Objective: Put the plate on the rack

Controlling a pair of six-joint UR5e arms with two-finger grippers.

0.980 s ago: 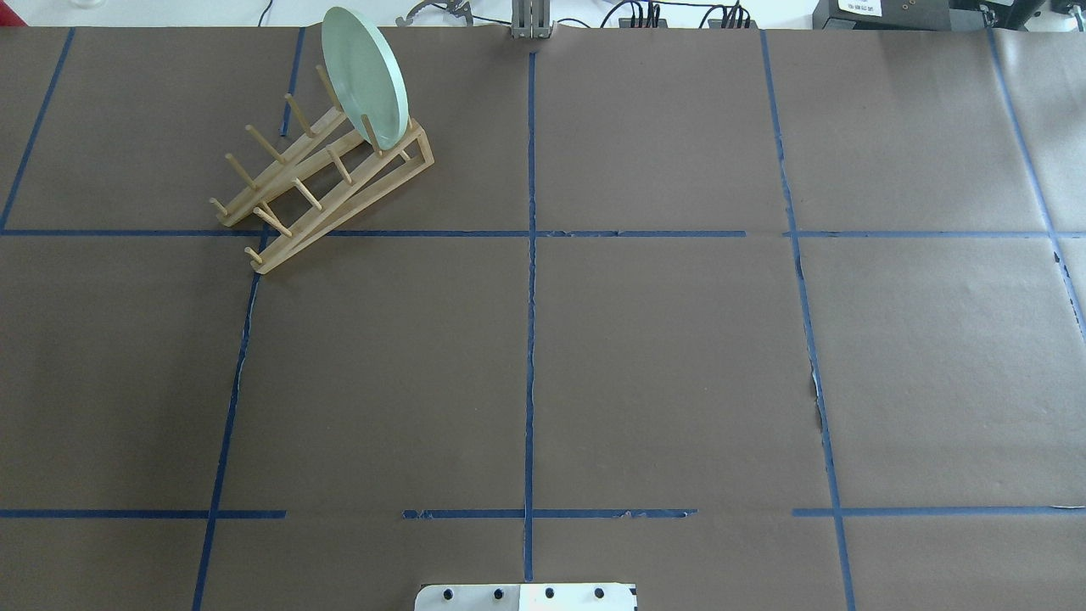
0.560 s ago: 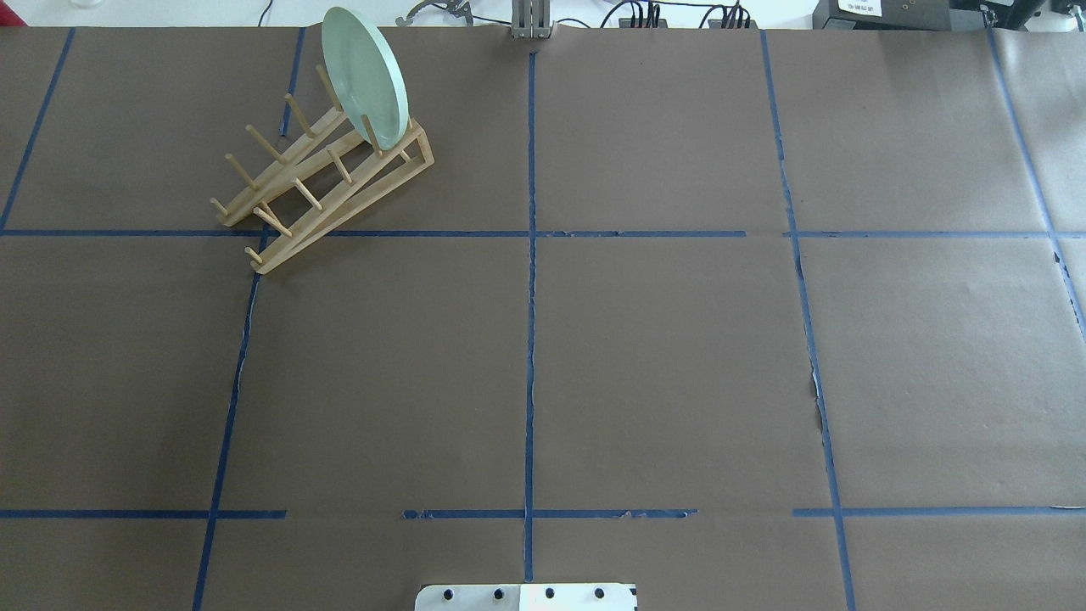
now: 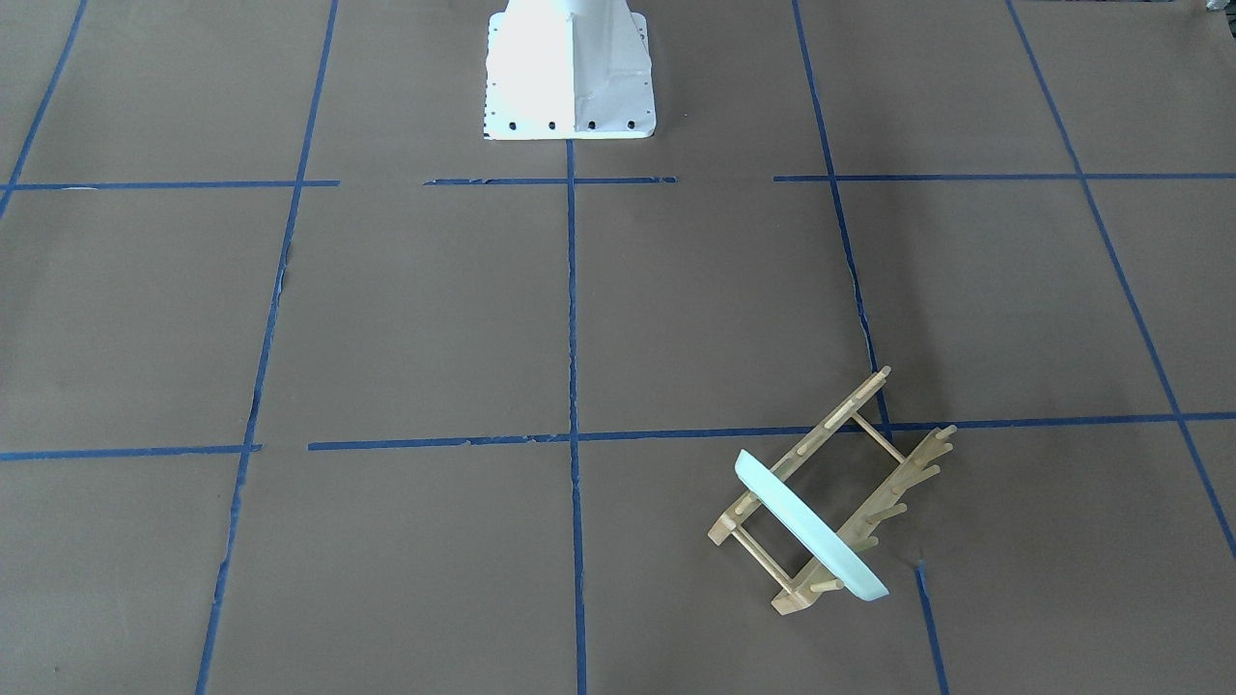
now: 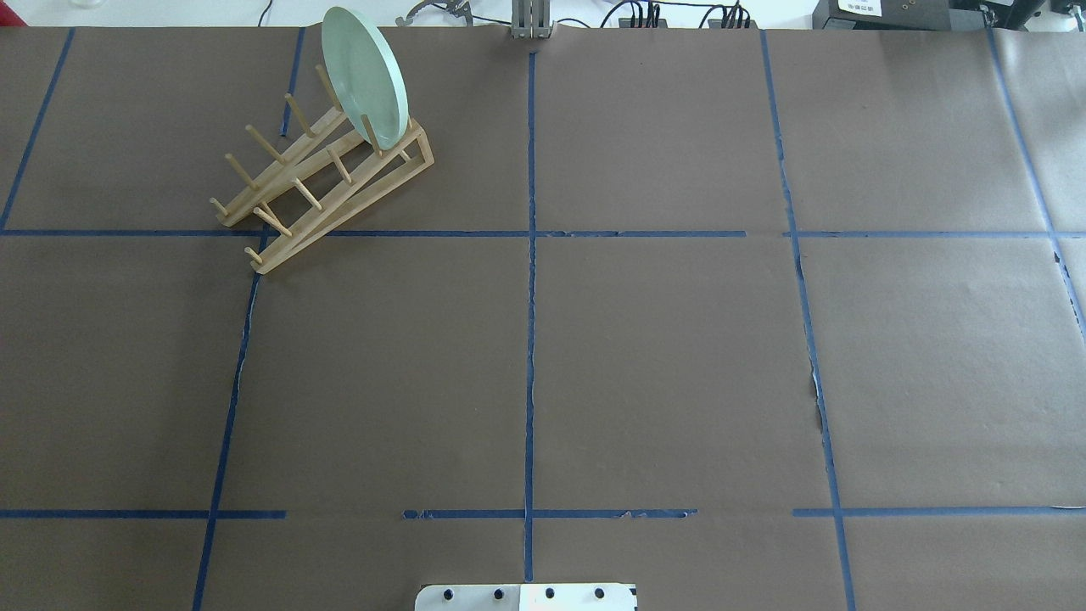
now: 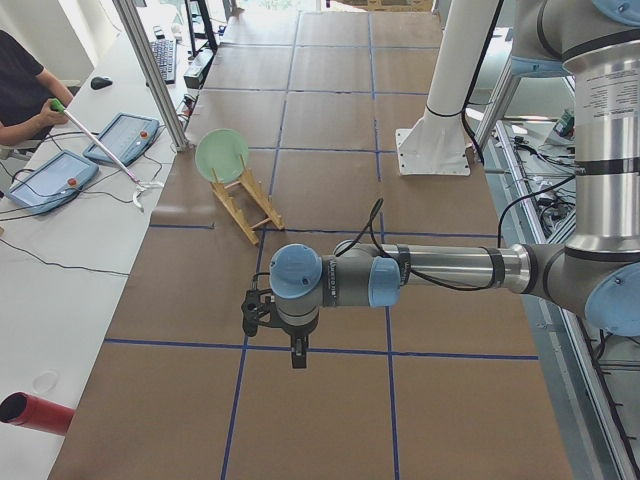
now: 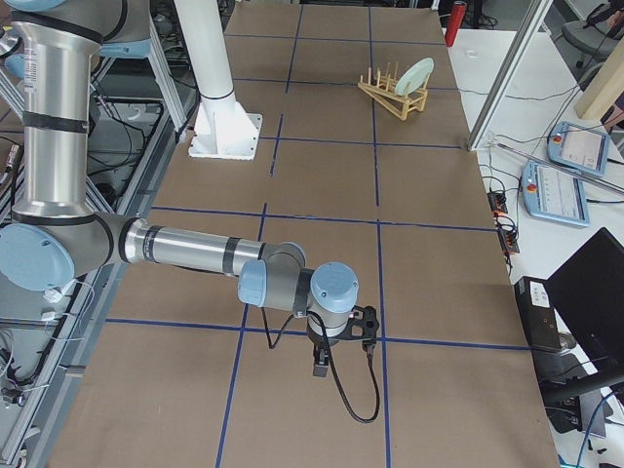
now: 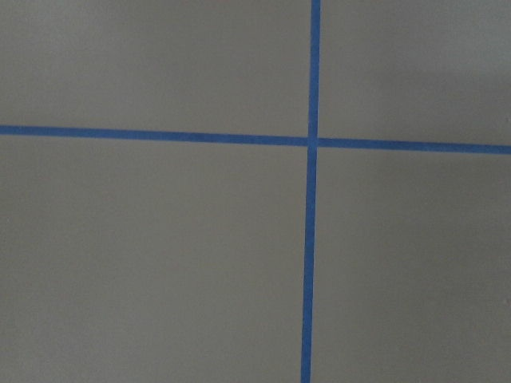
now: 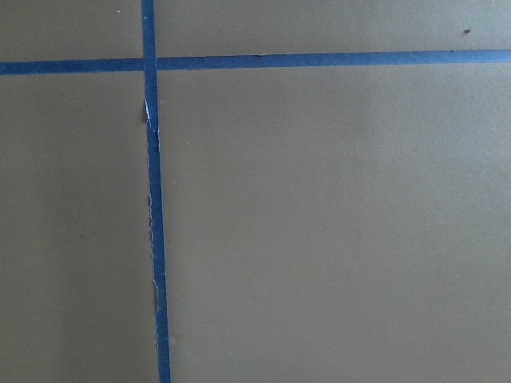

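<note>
The left arm (image 5: 400,275) reaches out low over the left end of the worktop (image 4: 662,365), tool pointing straight down. Its wrist camera sees only brown paper and crossing blue tape (image 7: 311,239), and it shows in one side view alone, so I cannot tell whether its jaws are apart or together. From there the rack (image 4: 305,231) lies forward and to the robot's right, in the far-left part of the worktop. Its long axis runs on a diagonal from near-left to far-right. The plate (image 4: 365,76) stands on edge in the slot at the rack's far end, set across both rails between the pegs. No arm touches it, so the placing looks done. The right arm (image 6: 195,252) is stretched low over the opposite end of the worktop, well apart from the rack. The state of its jaws cannot be told either, since only a side view shows them. Should the plate need any nudge, the left arm is clearly the nearer one, and it would have to approach across the rack's diagonal.
</note>
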